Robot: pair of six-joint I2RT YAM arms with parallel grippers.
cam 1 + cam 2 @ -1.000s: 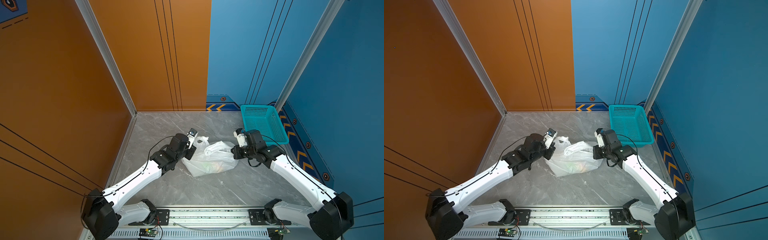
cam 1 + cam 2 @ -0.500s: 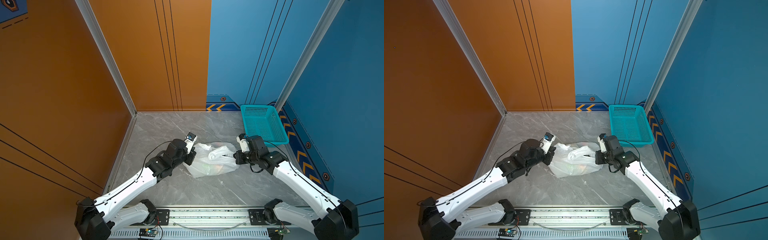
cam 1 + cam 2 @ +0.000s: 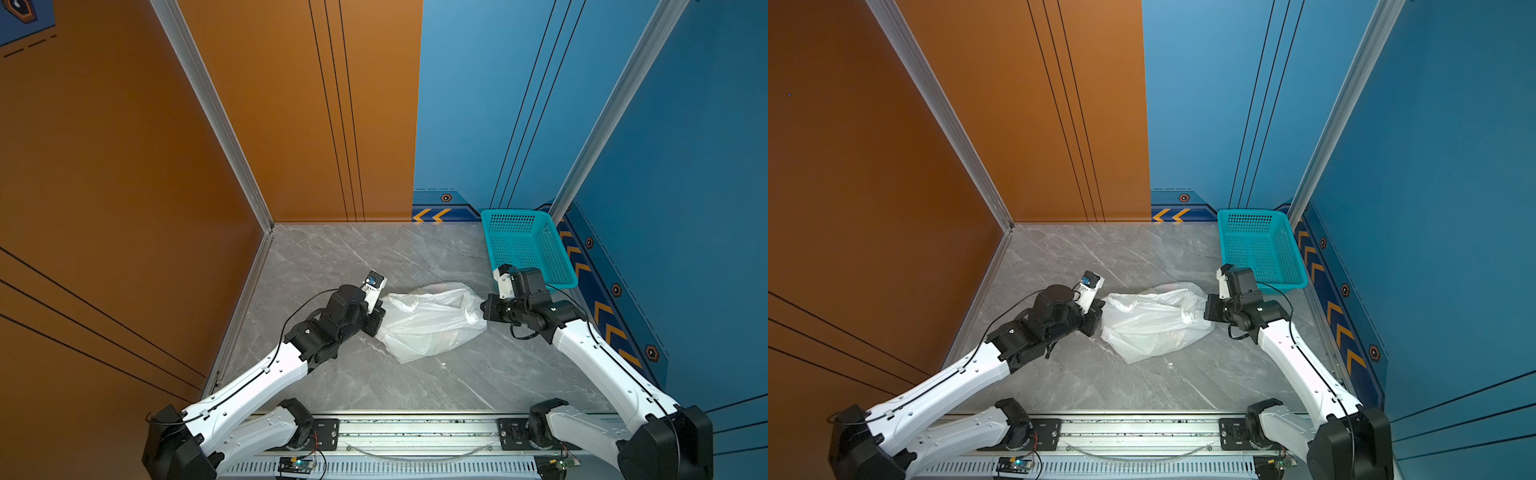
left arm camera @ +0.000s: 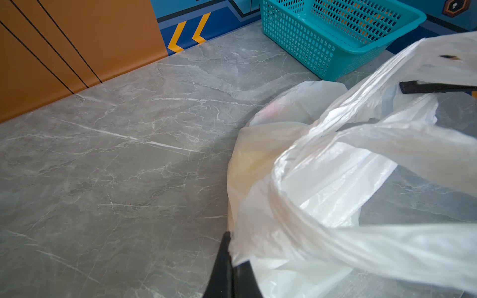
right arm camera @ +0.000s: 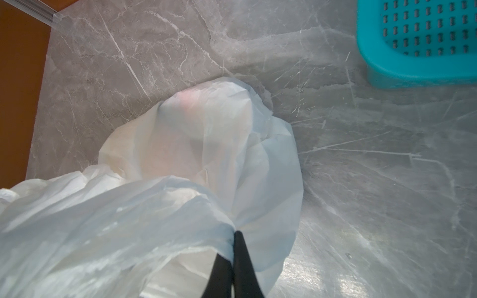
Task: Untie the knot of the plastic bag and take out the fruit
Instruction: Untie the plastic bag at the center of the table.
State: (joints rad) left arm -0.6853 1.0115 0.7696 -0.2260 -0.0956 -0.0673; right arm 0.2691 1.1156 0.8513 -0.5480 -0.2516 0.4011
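**Item:** plastic bag, thin white translucent film.

**Location:** middle of the grey marble surface, slumped between my two arms. The teal basket stands apart from it toward the far right corner, and I see no fruit in it.

**Contents:** fruit, showing only as pink and yellow blushes through the film. I cannot count the pieces.

**Closure:** the knot. I cannot pick it out with certainty. In the left wrist view two handle bands cross over the mouth, but I cannot tell whether they are tied there.

**Jaws:** the left jaws are closed on a pinch of film at the bag's left end. The right jaws are closed on a gathered band at its right end. The film spans between them.

**Handling, my estimate:** the film is soft and slippery, and it will likely tear if yanked. The load looks light, but it may roll and drag the bag with it. I would take hold on the bunched bands, where the plastic is layered, never on the single sheet over the fruit. I would pull slowly.

**View notes:** both top views give the bag's whole outline and its place relative to the basket. The tips of the jaws are too small and dark to read there. Only the wrist views show plastic actually nipped between the tips, and the colour inside the bag.
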